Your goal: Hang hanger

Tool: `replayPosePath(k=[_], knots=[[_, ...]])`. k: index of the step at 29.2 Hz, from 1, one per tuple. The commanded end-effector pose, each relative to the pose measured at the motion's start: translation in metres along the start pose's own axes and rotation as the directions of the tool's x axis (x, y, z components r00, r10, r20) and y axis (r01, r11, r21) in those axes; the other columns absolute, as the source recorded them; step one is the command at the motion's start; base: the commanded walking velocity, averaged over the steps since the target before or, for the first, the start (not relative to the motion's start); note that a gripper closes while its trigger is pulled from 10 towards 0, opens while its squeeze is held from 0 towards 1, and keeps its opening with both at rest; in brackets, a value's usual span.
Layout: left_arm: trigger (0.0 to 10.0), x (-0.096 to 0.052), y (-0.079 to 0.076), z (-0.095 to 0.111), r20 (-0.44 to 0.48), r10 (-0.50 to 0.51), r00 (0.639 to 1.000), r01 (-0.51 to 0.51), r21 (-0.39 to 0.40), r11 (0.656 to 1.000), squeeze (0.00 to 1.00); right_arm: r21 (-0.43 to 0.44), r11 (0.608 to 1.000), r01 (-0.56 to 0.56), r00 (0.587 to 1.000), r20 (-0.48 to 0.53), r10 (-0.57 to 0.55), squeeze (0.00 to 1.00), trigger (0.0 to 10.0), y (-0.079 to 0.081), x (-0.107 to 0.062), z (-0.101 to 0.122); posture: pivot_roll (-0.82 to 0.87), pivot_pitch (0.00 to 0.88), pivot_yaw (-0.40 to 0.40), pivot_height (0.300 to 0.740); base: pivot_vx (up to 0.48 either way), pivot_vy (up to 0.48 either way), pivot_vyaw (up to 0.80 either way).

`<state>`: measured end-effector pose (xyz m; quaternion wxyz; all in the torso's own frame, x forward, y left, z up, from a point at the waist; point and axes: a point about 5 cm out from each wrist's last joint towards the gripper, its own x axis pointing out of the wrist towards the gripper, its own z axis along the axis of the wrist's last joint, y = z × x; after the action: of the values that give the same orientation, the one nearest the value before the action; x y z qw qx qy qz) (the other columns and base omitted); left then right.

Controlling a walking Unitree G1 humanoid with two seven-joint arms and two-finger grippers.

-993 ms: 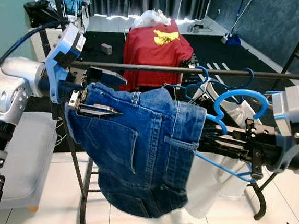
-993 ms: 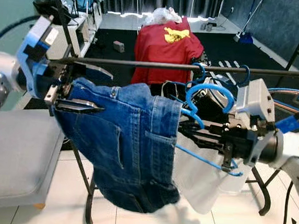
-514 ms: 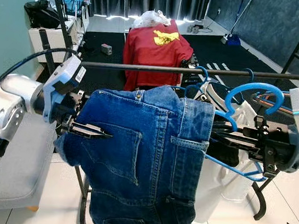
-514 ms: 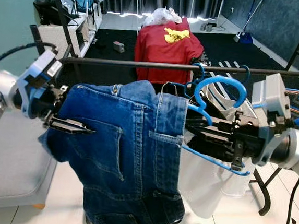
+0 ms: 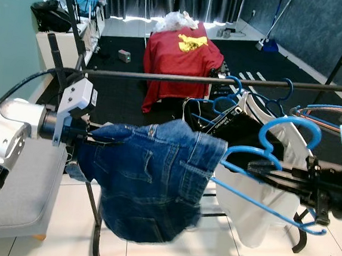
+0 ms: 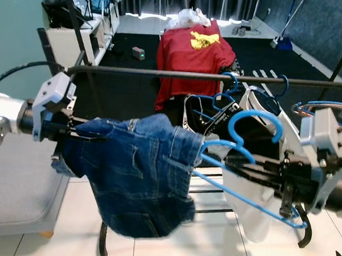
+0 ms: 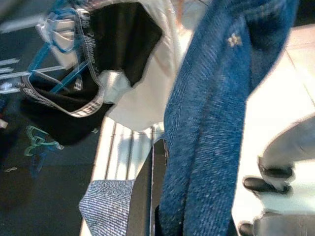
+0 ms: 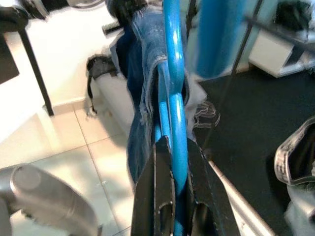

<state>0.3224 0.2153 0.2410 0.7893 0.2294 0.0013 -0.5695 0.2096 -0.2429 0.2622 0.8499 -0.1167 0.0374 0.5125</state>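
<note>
- Step in hand, by my reading: pulling the hanger out of the shorts; hook not yet on the rail.
- Blue hanger (image 5: pixel 263 172) with denim shorts (image 5: pixel 148 180) draped over one end, held out in front of the robot, below the black clothes rail (image 5: pixel 223 80).
- Right gripper (image 8: pixel 172 162): fingers closed narrow on the hanger's blue bar, seen clearly in the right wrist view. Hanger hook (image 5: pixel 287 131) points up, below the rail and apart from it.
- Left gripper (image 5: pixel 95 140): at the far edge of the shorts, fingers buried in the denim (image 7: pixel 206 128); appears to be pinching the fabric, holding that side up.
- Rail already carries other blue hangers (image 5: pixel 234 88) with a white garment (image 5: pixel 254 201) and a black one (image 5: pixel 242 131), near the right end.
- Red T-shirt (image 5: pixel 180 57) draped over something behind the rack; not involved.
- Next move calls for: drawing the hanger fully out of the shorts. Left gripper needs to hold the shorts while the hanger comes out.
</note>
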Motion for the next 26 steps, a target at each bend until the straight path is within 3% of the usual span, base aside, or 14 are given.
replayPosePath(k=[1, 2, 3, 4, 5, 7, 9, 12, 13, 20, 21, 22, 23, 26], knots=[[0.0, -0.022, 0.002, -0.025, -0.045, 0.147, 0.988, -0.151, -0.118, 0.981, 0.00, 0.012, 0.987, 0.158, 0.986, -0.048, -0.157, 0.00, 0.0, -0.011, -0.025, -0.010, 0.11, 0.000, 0.031, 0.740, 0.000, 0.000, 0.00], [0.0, -0.026, -0.006, -0.043, -0.057, 0.198, 0.979, -0.205, -0.192, 0.960, 0.00, 0.090, 0.957, 0.276, 0.950, -0.177, -0.257, 0.00, 4.4, -0.014, -0.036, -0.049, 0.12, 0.000, 0.022, 0.740, 0.000, 0.000, 0.00], [0.0, -0.026, -0.006, -0.043, -0.057, 0.198, 0.979, -0.205, -0.192, 0.960, 0.00, 0.090, 0.957, 0.276, 0.950, -0.177, -0.257, 0.00, 4.4, -0.014, -0.036, -0.049, 0.12, 0.000, 0.022, 0.740, 0.000, 0.000, 0.00], [0.0, -0.028, -0.015, -0.059, -0.080, 0.232, 0.969, -0.245, -0.256, 0.935, 0.00, 0.146, 0.919, 0.367, 0.906, -0.278, -0.318, 0.00, 4.4, -0.011, -0.044, -0.082, 0.12, 0.000, 0.021, 0.740, 0.000, 0.000, 0.00], [0.0, -0.025, -0.031, -0.080, -0.107, 0.255, 0.961, -0.276, -0.342, 0.898, 0.00, 0.214, 0.862, 0.460, 0.862, -0.341, -0.375, 0.00, 10.0, -0.005, -0.046, -0.116, 0.13, 0.000, 0.017, 0.740, 0.000, 0.000, 0.00], [0.0, -0.025, -0.031, -0.080, -0.107, 0.255, 0.961, -0.276, -0.342, 0.898, 0.00, 0.214, 0.862, 0.460, 0.862, -0.341, -0.375, 0.00, 10.0, -0.005, -0.046, -0.116, 0.13, 0.000, 0.017, 0.740, 0.000, 0.000, 0.00], [0.0, -0.015, -0.064, -0.116, -0.172, 0.306, 0.936, -0.351, -0.472, 0.809, 0.00, 0.283, 0.761, 0.583, 0.786, -0.434, -0.440, 0.00, 10.0, 0.011, -0.041, -0.165, 0.14, 0.000, 0.016, 0.740, 0.000, 0.000, 0.00], [0.0, -0.015, -0.064, -0.116, -0.172, 0.306, 0.936, -0.351, -0.472, 0.809, 0.00, 0.283, 0.761, 0.583, 0.786, -0.434, -0.440, 0.00, 10.0, 0.011, -0.041, -0.165, 0.14, 0.000, 0.016, 0.740, 0.000, 0.000, 0.00], [0.0, -0.006, -0.079, -0.131, -0.207, 0.343, 0.916, -0.400, -0.526, 0.750, 0.00, 0.307, 0.712, 0.631, 0.751, -0.470, -0.463, 0.00, 10.0, 0.018, -0.035, -0.184, 0.15, 0.000, 0.014, 0.740, 0.000, 0.000, 0.00], [0.0, 0.009, -0.100, -0.145, -0.270, 0.360, 0.893, -0.450, -0.560, 0.696, 0.00, 0.318, 0.677, 0.663, 0.726, -0.495, -0.478, 0.00, 10.0, 0.025, -0.026, -0.200, 0.16, 0.000, 0.008, 0.740, 0.000, 0.000, 0.00], [10.0, 0.030, -0.128, -0.161, -0.370, 0.368, 0.853, -0.522, -0.575, 0.631, 0.00, 0.328, 0.641, 0.694, 0.699, -0.520, -0.490, 0.00, 10.0, 0.035, -0.015, -0.217, 0.17, 0.000, -0.001, 0.740, 0.000, 0.000, 0.80], [10.0, 0.030, -0.128, -0.161, -0.370, 0.368, 0.853, -0.522, -0.575, 0.631, 0.00, 0.328, 0.641, 0.694, 0.699, -0.520, -0.490, 0.00, 10.0, 0.035, -0.015, -0.217, 0.17, 0.000, -0.001, 0.740, 0.000, 0.000, 0.80], [10.0, 0.045, -0.155, -0.180, -0.515, 0.385, 0.766, -0.639, -0.543, 0.545, 0.00, 0.328, 0.578, 0.747, 0.645, -0.564, -0.515, 0.00, 10.0, 0.046, -0.010, -0.237, 0.18, 0.000, -0.004, 0.740, 0.000, 0.000, 0.79], [10.0, 0.053, -0.175, -0.190, -0.610, 0.384, 0.693, -0.712, -0.500, 0.493, 0.00, 0.322, 0.530, 0.785, 0.603, -0.596, -0.530, 0.00, 10.0, 0.056, -0.007, -0.251, 0.18, 0.000, -0.005, 0.740, 0.000, 0.000, 0.79]])
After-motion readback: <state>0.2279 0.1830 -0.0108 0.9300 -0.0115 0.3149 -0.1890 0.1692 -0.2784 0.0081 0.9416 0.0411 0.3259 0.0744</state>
